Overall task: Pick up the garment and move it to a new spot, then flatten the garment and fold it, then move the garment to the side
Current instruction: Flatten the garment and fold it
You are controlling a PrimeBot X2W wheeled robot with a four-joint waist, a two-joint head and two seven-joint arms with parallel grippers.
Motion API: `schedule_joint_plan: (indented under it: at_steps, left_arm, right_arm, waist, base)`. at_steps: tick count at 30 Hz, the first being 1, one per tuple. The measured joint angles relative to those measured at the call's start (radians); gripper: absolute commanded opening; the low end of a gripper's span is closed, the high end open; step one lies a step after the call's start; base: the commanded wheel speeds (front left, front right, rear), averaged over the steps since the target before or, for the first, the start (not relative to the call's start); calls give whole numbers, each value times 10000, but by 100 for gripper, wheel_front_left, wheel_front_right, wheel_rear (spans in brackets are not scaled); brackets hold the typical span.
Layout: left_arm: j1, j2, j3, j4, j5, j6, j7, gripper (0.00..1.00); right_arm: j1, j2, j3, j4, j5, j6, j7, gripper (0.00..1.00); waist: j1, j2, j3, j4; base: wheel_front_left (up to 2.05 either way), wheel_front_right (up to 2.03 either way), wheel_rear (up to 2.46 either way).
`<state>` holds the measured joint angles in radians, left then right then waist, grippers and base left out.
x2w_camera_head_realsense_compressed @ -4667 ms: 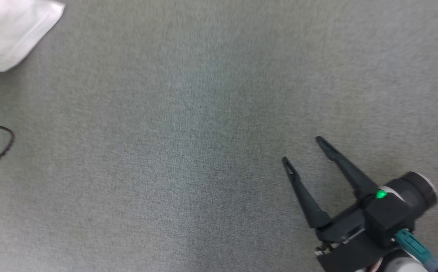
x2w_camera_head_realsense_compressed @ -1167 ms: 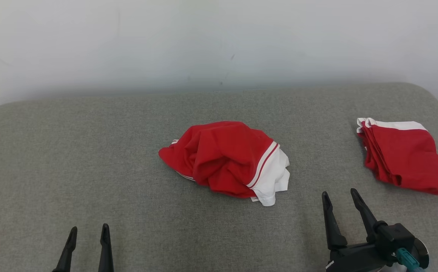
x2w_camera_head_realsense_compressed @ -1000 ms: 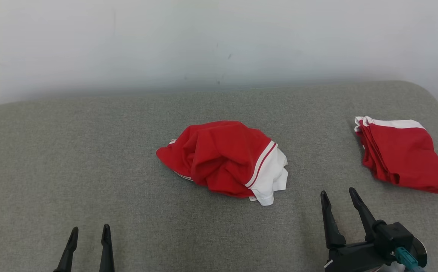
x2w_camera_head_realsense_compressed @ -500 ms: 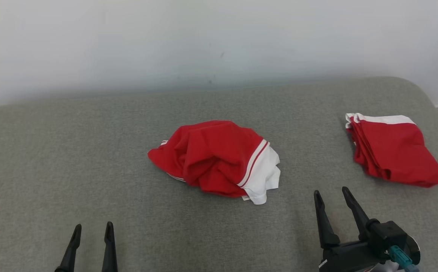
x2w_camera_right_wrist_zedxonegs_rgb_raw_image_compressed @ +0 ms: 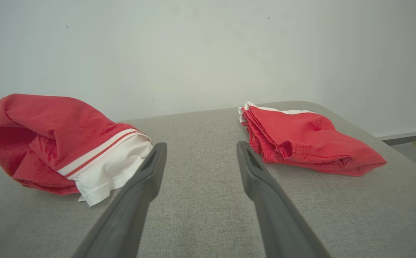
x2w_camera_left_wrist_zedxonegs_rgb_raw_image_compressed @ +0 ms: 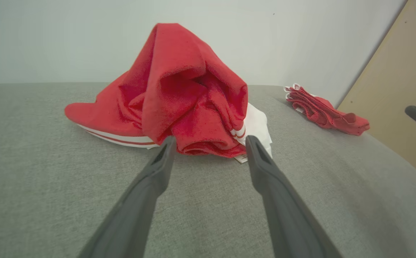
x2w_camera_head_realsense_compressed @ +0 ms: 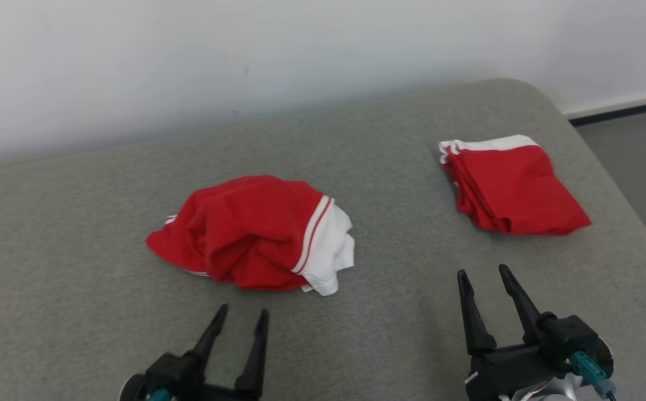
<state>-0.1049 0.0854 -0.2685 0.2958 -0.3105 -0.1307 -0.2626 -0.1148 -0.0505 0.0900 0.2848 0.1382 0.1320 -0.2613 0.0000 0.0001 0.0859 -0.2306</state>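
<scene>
A crumpled red garment [x2w_camera_head_realsense_compressed: 250, 234] with white trim and stripes lies in a heap on the grey padded surface [x2w_camera_head_realsense_compressed: 78, 312]. It fills the middle of the left wrist view [x2w_camera_left_wrist_zedxonegs_rgb_raw_image_compressed: 179, 96] and sits at the left of the right wrist view [x2w_camera_right_wrist_zedxonegs_rgb_raw_image_compressed: 57, 139]. My left gripper [x2w_camera_head_realsense_compressed: 243, 314] is open just in front of the heap, apart from it, its fingertips flanking the garment's near edge in its own view [x2w_camera_left_wrist_zedxonegs_rgb_raw_image_compressed: 208, 141]. My right gripper [x2w_camera_head_realsense_compressed: 483, 273] is open farther right, with nothing between its fingers [x2w_camera_right_wrist_zedxonegs_rgb_raw_image_compressed: 198, 147].
A folded red garment with a white edge [x2w_camera_head_realsense_compressed: 509, 186] lies at the right of the surface [x2w_camera_right_wrist_zedxonegs_rgb_raw_image_compressed: 301, 141] [x2w_camera_left_wrist_zedxonegs_rgb_raw_image_compressed: 322, 111]. The surface's rounded right edge drops to a grey floor [x2w_camera_head_realsense_compressed: 635, 156]. A pale wall stands behind. A tan panel [x2w_camera_left_wrist_zedxonegs_rgb_raw_image_compressed: 398, 82] rises at the right.
The head camera has swung right, shifting the whole picture left. My left gripper has come forward and to the right, up to the crumpled garment. It has opened, and my right gripper stays open.
</scene>
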Motion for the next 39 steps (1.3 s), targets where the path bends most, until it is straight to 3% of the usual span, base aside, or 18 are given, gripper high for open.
schedule_joint_plan:
  at_steps: [5,9,21,22,23,24,25,32,39]
  left_arm:
    - [-1042,23,-890,1126,-734,-2,360,100]
    - [-1657,-40,-993,2148,-1049,29,848,100]
    - [-2996,-267,-951,3917,-1344,951,1037,100]
    - [-3088,-272,-972,4034,-1287,1053,970,75]
    - [-3150,-272,-997,4098,-1266,1095,882,75]
    - [-3209,-274,-1057,4142,-1197,1131,767,13]
    - [-3286,-278,-1129,4161,-1164,1106,669,0]
    - [-4056,-303,-1708,3452,-993,669,167,0]
    - [-6179,-324,-2734,1908,-934,339,142,0]
  right_arm:
    - [-81,0,88,21,146,0,-2,100]
    - [-96,-6,121,-2,213,-2,-4,100]
    - [-234,-4,265,-67,322,-2,-6,100]
    - [-234,-4,267,-73,322,0,-6,100]
    - [-234,-4,263,-69,320,-2,-6,100]
    - [-234,-2,257,-69,320,0,-6,100]
    - [-233,0,240,-71,320,0,-6,100]
    - [-229,4,257,-67,234,-2,-21,100]
    - [-233,2,380,15,198,0,-23,100]
  waist:
    - [0,0,206,-673]
    - [0,0,384,-1171]
    - [0,0,831,-2193]
    - [1,0,856,-2247]
    - [1,0,878,-2290]
    - [1,0,891,-2320]
    - [1,0,893,-2327]
    - [1,0,765,-2022]
    - [0,0,457,-1631]
  base:
    - [0,0,0]
    - [0,0,0]
    - [0,0,0]
    - [0,0,0]
    - [0,0,0]
    - [0,0,0]
    - [0,0,0]
    - [0,0,0]
    - [0,0,0]
